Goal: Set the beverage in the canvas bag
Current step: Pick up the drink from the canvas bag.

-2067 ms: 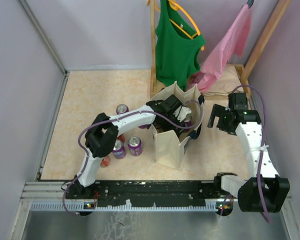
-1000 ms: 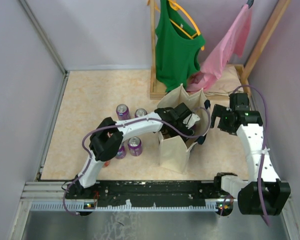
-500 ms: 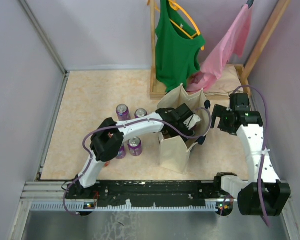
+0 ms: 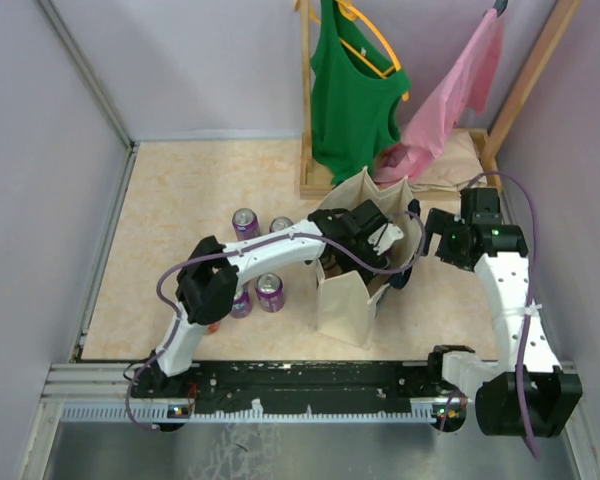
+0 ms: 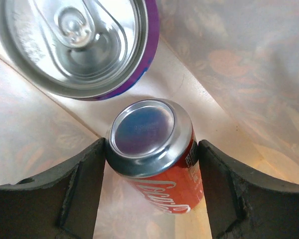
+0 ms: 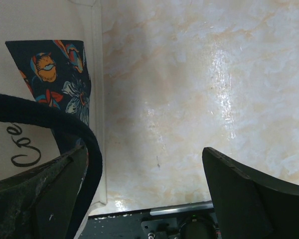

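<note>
Green tank top (image 4: 351,100); pink garment (image 4: 458,88)

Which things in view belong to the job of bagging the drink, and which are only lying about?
Job: canvas bag, red cola can, left gripper holding it, right gripper by the bag's strap.
Lying about: purple cans beside the bag, green tank top, pink garment, wooden rack.

Inside the canvas bag (image 5: 249,74), walls and a purple can (image 5: 74,45) crowd the red can (image 5: 152,154)
</note>
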`<action>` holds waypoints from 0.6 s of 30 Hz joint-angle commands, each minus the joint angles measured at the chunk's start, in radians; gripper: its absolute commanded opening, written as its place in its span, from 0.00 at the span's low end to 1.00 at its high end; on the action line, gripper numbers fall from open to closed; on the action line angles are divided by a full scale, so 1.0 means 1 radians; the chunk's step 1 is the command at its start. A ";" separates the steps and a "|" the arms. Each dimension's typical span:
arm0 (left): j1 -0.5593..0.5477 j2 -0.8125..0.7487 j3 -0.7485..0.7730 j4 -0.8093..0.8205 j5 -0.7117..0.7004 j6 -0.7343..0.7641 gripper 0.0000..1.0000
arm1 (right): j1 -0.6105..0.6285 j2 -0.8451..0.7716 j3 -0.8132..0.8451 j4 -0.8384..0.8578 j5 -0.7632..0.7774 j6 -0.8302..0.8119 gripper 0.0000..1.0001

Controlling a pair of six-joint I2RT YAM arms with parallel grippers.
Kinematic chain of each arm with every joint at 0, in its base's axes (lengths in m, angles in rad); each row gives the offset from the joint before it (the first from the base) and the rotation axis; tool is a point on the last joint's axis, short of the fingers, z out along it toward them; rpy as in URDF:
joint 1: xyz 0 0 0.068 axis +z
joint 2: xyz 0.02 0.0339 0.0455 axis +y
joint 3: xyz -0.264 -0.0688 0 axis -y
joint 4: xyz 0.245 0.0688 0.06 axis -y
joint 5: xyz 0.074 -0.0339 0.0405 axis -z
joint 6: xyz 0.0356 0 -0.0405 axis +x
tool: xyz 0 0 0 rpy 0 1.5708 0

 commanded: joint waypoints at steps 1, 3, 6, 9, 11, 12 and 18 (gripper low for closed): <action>-0.002 -0.097 0.069 0.018 -0.017 0.027 0.00 | -0.010 -0.030 0.000 0.023 -0.017 0.011 0.99; 0.000 -0.107 0.074 0.027 -0.021 0.033 0.00 | -0.010 -0.030 0.000 0.024 -0.017 0.011 0.99; 0.002 -0.117 0.082 0.038 -0.030 0.038 0.00 | -0.010 -0.032 -0.001 0.023 -0.017 0.011 0.99; 0.010 -0.128 0.089 0.045 -0.039 0.041 0.00 | -0.010 -0.032 -0.001 0.023 -0.018 0.012 0.99; 0.014 -0.135 0.093 0.053 -0.043 0.043 0.00 | -0.011 -0.032 -0.001 0.024 -0.017 0.011 0.99; 0.017 -0.137 0.098 0.056 -0.045 0.044 0.00 | -0.010 -0.032 0.000 0.025 -0.017 0.011 0.99; 0.037 -0.156 0.122 0.067 -0.050 0.049 0.00 | -0.009 -0.027 0.002 0.028 -0.017 0.009 0.99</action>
